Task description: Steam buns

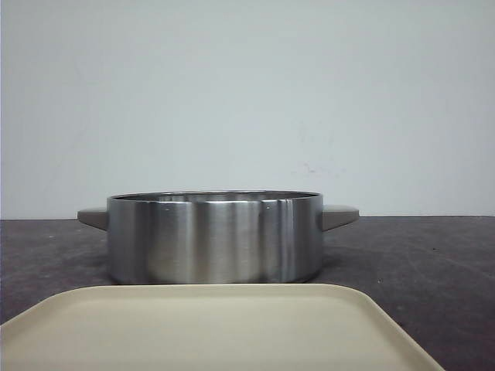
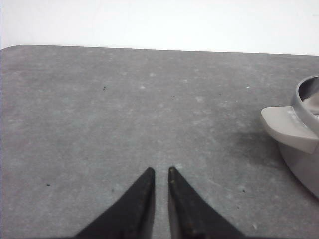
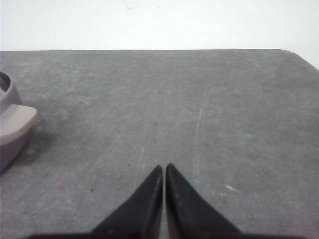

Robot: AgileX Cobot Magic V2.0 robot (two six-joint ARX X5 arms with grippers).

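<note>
Nearest the front camera lies a flat, matte cream tray [image 1: 209, 325] with rounded corners and a low raised rim; its surface is bare, and no buns show on it or in any view. Just behind it stands a wide, shallow pot [image 1: 214, 236] of brushed stainless steel, its wall streaked with vertical reflections, with a blunt grey-beige handle [image 1: 339, 216] jutting from each side. Its inside is hidden from the front view. Both rest on a dark grey table [image 1: 433, 255] with a mottled, faintly scratched, stone-like surface, backed by a plain pale wall [image 1: 247, 93].

Out to either side, the left gripper [image 2: 160, 170] hovers over bare tabletop, its black tapered fingers nearly together with only a thin slit between the tips. The right gripper [image 3: 164, 167] has its pointed black fingers pressed together, holding nothing.
</note>
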